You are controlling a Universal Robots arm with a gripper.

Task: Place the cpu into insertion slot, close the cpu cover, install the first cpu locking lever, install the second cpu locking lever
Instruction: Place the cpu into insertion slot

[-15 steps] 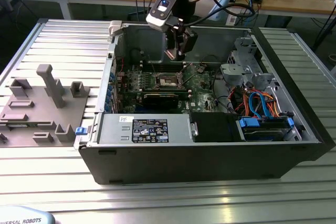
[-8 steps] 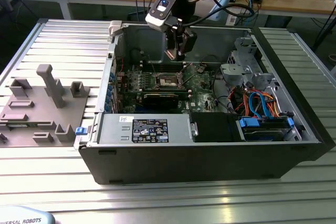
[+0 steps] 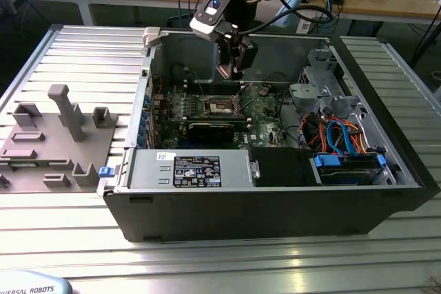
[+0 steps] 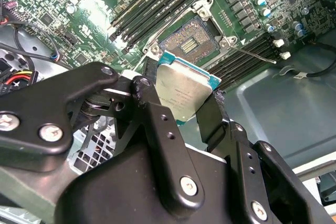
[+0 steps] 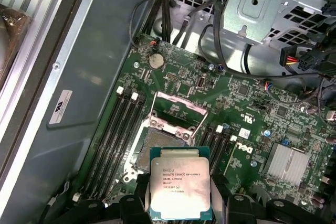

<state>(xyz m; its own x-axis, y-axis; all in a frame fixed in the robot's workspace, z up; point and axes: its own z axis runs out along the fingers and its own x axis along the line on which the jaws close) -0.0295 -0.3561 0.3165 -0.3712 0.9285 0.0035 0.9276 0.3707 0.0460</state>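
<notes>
Inside, the open computer case (image 3: 275, 204) lying on the ribbed counter (image 3: 207, 259) holds a green motherboard (image 3: 265, 111), a grey power supply (image 3: 189, 170) against its near wall, a metal drive cage (image 3: 320, 77) and a bundle of blue and orange cables (image 3: 341, 132). The gripper (image 3: 231, 68) hangs within the case above the board, set wide on the cpu (image 5: 180, 187). Its black fingers (image 4: 152, 103) press on two opposite edges of the chip, whose dull silver top faces the cameras in both wrist views. The insertion slot (image 5: 163, 148) sits on the board below the gripper, just beyond the chip's far edge and apart from it, with its dark recess showing bare. The cpu cover (image 5: 177, 109) stands tilted up at the far side of the slot from the gripper. Long black memory slots (image 5: 118, 135) run along both sides of the slot. Outside the case, away from the gripper toward the exterior view's left, a grey fixture tray (image 3: 55, 135) rests on the counter.
</notes>
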